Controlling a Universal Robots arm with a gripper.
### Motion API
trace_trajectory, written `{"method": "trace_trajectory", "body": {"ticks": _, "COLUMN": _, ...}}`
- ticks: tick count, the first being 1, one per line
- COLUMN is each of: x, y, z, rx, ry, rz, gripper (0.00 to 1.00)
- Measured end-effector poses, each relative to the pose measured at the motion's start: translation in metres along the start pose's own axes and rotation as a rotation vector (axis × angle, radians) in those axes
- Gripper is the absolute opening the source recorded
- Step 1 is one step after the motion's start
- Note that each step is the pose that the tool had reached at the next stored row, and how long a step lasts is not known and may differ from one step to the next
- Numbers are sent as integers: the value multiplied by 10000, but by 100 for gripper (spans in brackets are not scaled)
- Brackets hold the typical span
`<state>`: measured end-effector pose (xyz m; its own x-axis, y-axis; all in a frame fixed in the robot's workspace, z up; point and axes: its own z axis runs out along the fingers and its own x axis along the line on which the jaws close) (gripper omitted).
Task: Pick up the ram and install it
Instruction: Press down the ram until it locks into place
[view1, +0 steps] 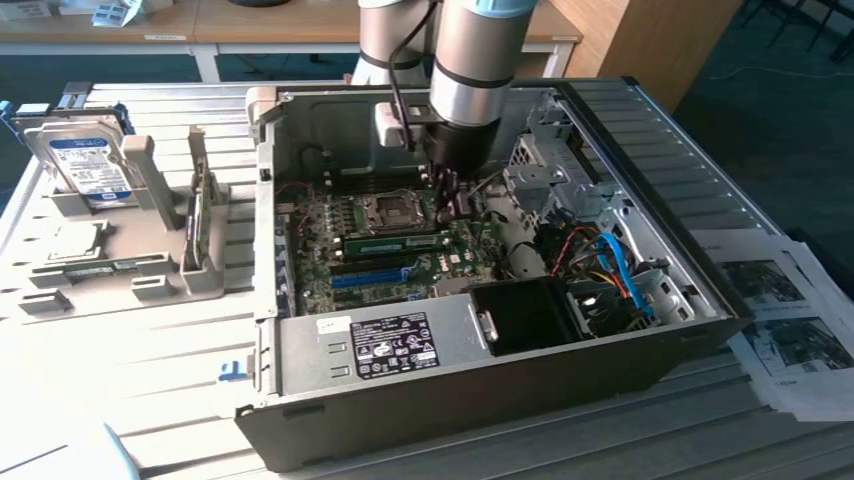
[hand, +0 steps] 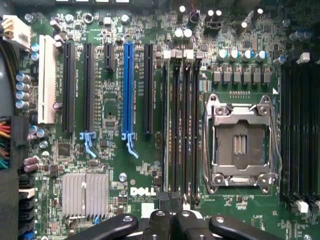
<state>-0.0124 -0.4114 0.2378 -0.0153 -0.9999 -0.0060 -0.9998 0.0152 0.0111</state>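
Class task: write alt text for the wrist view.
A shut robot hand hangs over a green Dell motherboard. Just beyond it run the memory slots, beside an empty processor socket; a blue expansion slot stands among black ones.

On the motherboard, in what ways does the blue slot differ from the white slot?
Colour: the blue slot is bright blue, the white slot is cream white.
Clip: the blue slot ends in a blue clip; the white slot shows none.
Place: the blue slot lies between black slots; the white slot lies near the edge of the motherboard.
Both are long, empty and parallel.
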Motion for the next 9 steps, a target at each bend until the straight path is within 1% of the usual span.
{"method": "trace_trajectory", "body": {"ticks": 9, "x": 3, "y": 171, "z": 4, "rx": -1, "ry": 1, "rz": -1, "gripper": 10}}
